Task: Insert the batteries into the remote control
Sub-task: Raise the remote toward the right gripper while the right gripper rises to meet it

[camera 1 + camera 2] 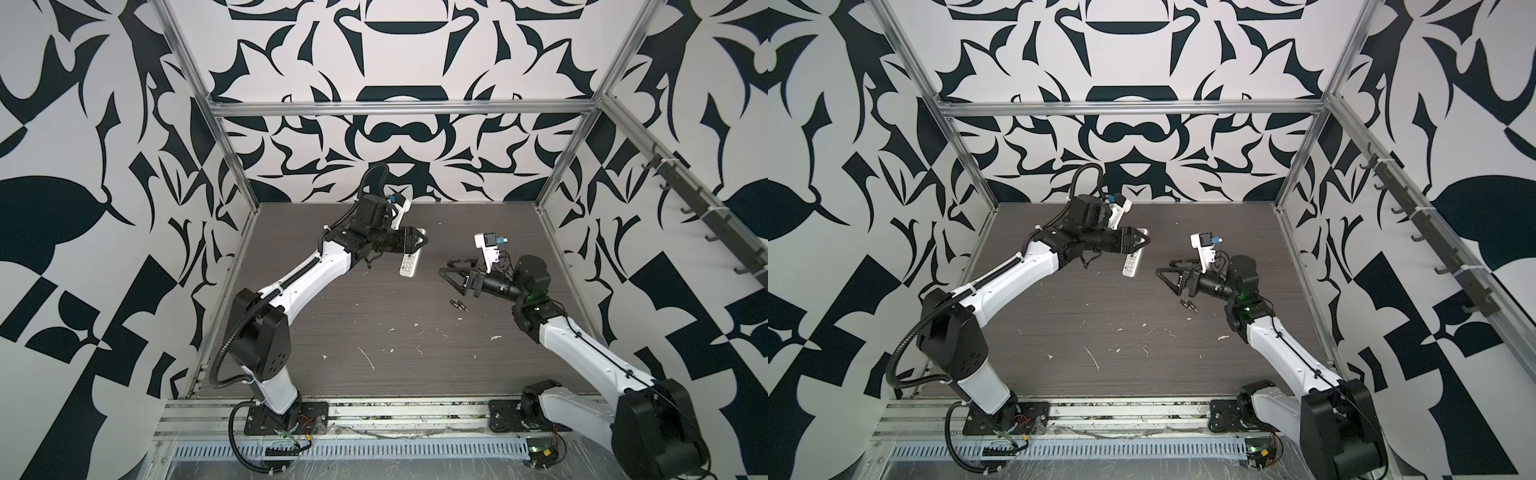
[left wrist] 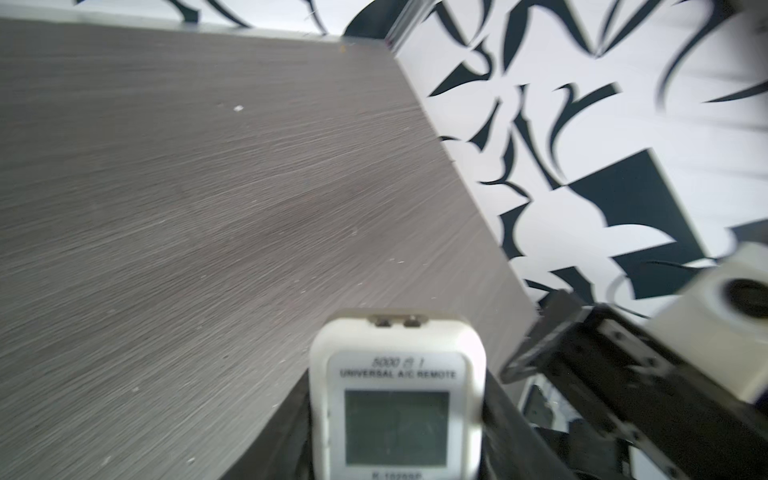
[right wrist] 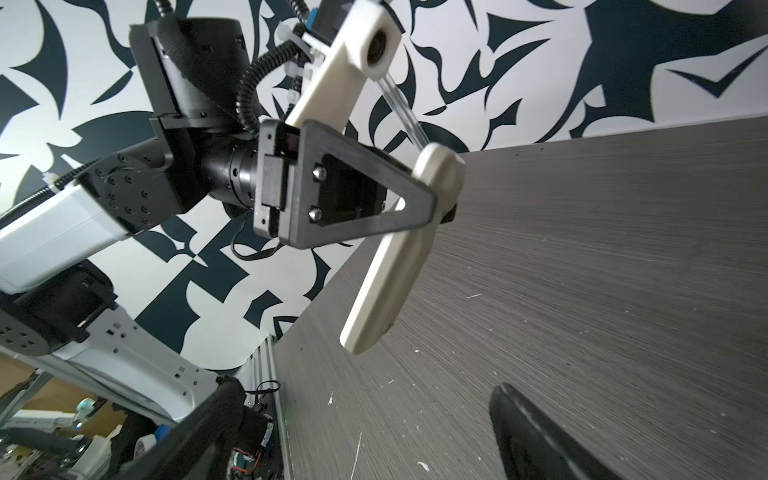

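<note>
The remote control (image 1: 410, 262) (image 1: 1131, 264) is lifted off the table with my left gripper (image 1: 417, 243) (image 1: 1139, 241) shut on its screen end; its button face shows in both top views. The left wrist view has the white remote control (image 2: 397, 399) and its grey screen between the dark fingers (image 2: 500, 419). In the right wrist view the remote control (image 3: 395, 270) shows its plain back, hanging from the left gripper (image 3: 422, 195). The batteries (image 1: 459, 304) (image 1: 1188, 305) lie side by side on the table, just below my right gripper (image 1: 445, 268) (image 1: 1164, 267) (image 3: 365, 415), which is open and empty.
The grey wood-grain table (image 1: 374, 332) carries small white scraps (image 1: 365, 356). Patterned walls and aluminium frame posts (image 1: 226, 137) enclose it on three sides. The right wrist camera (image 2: 723, 316) sits close to the held remote.
</note>
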Motion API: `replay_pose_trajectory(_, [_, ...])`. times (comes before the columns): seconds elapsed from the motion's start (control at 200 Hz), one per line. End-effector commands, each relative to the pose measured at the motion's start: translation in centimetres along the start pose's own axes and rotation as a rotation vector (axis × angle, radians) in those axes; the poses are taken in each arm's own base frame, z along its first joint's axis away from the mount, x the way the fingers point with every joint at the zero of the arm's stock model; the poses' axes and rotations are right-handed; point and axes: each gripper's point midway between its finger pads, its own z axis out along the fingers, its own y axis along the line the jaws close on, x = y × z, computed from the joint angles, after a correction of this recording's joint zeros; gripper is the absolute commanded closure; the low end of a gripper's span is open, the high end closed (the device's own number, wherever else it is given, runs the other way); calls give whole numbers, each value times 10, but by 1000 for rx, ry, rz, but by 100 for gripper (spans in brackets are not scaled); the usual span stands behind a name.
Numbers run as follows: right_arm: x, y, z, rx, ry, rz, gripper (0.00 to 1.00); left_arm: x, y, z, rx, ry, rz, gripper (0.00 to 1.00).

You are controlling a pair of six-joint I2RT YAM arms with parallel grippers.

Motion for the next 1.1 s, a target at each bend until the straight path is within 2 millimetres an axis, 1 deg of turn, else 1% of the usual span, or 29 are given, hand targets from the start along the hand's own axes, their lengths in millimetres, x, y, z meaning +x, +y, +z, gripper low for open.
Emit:
replay_pose_trajectory(0.0, [-23, 37, 4, -119, -32, -104, 2, -19, -37, -22, 142, -72, 29, 65])
replay_pose_trajectory(0.125, [-24, 48, 10, -145, -27, -120, 1, -26, -54, -36, 219, -104, 43, 64])
replay_pose_trajectory(0.28, [-28, 56, 16, -178, -27, -109, 1, -26, -69, -47, 294, -120, 62, 64])
replay_pose_trajectory(0.375, [-34, 61, 17, -189, -53, -101, 0, -28, -76, -54, 323, -143, 75, 64])
replay_pose_trajectory(0.475, [-40, 70, 17, -213, -70, -111, 0, -29, -84, -61, 371, -164, 87, 64])
replay_pose_trajectory(0.65, [-43, 80, 18, -233, -77, -120, 0, -31, -100, -73, 446, -189, 111, 64])
replay_pose_trajectory(0.775, [-46, 83, 20, -233, -95, -121, 0, -29, -105, -77, 472, -181, 121, 64])
replay_pose_trajectory(0.97, [-50, 94, 24, -280, -106, -131, 0, -27, -115, -85, 531, -195, 128, 64])
replay_pose_trajectory(1.095, [-48, 102, 28, -315, -95, -133, 1, -26, -119, -90, 555, -200, 132, 64])
